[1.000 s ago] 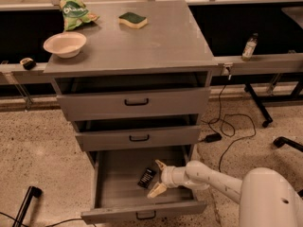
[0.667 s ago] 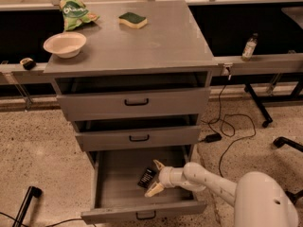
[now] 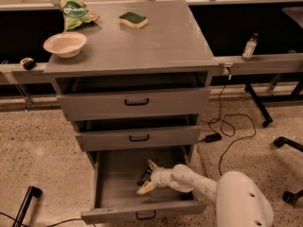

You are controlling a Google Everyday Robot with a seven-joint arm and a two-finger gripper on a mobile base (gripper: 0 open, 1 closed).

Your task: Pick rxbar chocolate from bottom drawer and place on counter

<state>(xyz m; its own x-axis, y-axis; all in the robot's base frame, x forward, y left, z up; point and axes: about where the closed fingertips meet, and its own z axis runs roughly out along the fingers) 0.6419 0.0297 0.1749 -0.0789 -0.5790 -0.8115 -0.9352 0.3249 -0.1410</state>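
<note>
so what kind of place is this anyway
Likely a robot test lab or workshop: grey metal three-drawer cabinet on speckled stone floor, loose black cables, and the robot's pincer inside the open bottom drawer.

The gripper [image 3: 147, 177], pale yellow at the fingers on a white arm [image 3: 201, 184], sits in the dull grey bottom drawer [image 3: 113, 188] around the black rxbar chocolate [image 3: 143, 176]. The counter [image 3: 165, 41] is the same grey with a soft sheen. It carries a cream bowl [image 3: 65, 44], a green-topped yellow sponge [image 3: 132, 20] and a green bag [image 3: 75, 11] with white lettering, above a speckled beige floor [image 3: 38, 164].
</note>
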